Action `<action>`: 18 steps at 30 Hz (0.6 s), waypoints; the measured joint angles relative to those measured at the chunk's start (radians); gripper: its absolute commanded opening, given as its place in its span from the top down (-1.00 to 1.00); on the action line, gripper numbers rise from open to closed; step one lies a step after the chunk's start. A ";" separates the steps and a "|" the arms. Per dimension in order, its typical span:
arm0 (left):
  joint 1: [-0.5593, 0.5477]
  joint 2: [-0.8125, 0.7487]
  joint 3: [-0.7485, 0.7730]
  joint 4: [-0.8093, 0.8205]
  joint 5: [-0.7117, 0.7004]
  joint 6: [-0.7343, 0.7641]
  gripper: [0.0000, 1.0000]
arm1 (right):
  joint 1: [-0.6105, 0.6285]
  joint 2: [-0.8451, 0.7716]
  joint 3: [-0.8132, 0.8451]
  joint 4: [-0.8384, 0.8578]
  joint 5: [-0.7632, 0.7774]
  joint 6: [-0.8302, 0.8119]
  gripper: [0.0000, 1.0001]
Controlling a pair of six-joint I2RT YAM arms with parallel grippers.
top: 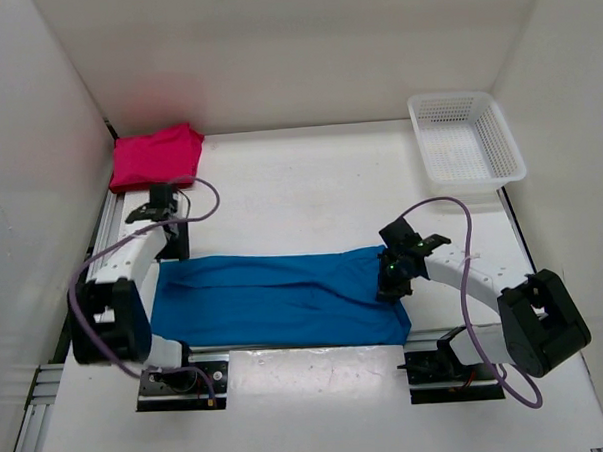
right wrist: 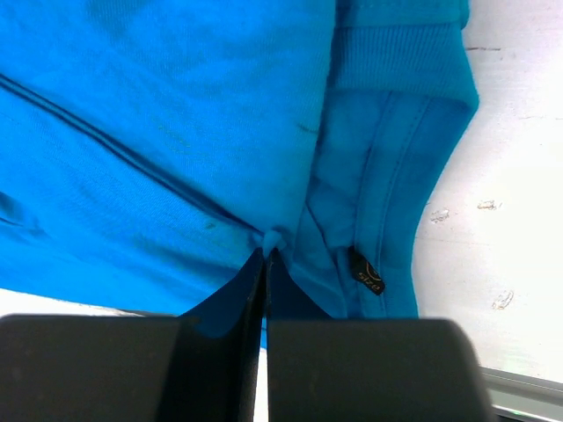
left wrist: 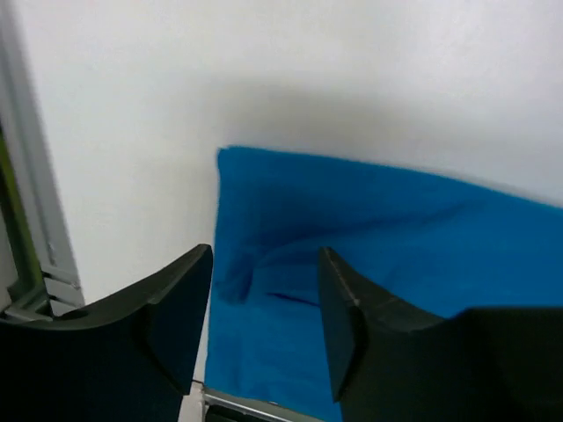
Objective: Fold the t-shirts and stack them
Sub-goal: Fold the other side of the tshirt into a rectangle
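A blue t-shirt [top: 275, 297] lies folded into a long band across the near part of the table. My right gripper [top: 392, 282] is shut on a small pinch of its fabric beside the collar; in the right wrist view the gripper [right wrist: 266, 255] holds a bunched fold next to the size tag [right wrist: 365, 272]. My left gripper [left wrist: 266, 264] is open above the shirt's left edge [left wrist: 215, 264], with nothing between its fingers, and shows in the top view [top: 167, 232] over the shirt's far left corner. A folded pink t-shirt [top: 156, 157] sits at the back left.
A white mesh basket [top: 466, 137] stands at the back right corner. White walls close in the table on three sides. A metal rail [top: 106, 219] runs along the left edge, and another [left wrist: 255, 409] lies just under the shirt's near edge.
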 measured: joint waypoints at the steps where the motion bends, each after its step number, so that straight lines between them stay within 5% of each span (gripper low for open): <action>1: -0.014 0.034 -0.023 0.010 -0.015 0.002 -0.21 | 0.000 0.000 0.001 0.000 0.000 -0.002 1.00; 9: -0.005 0.184 -0.141 0.037 -0.142 0.004 -0.18 | 0.002 0.002 0.019 -0.001 0.001 -0.006 1.00; 18: -0.003 0.173 -0.116 0.042 -0.198 0.005 -0.50 | 0.002 0.002 0.036 -0.006 0.001 -0.014 1.00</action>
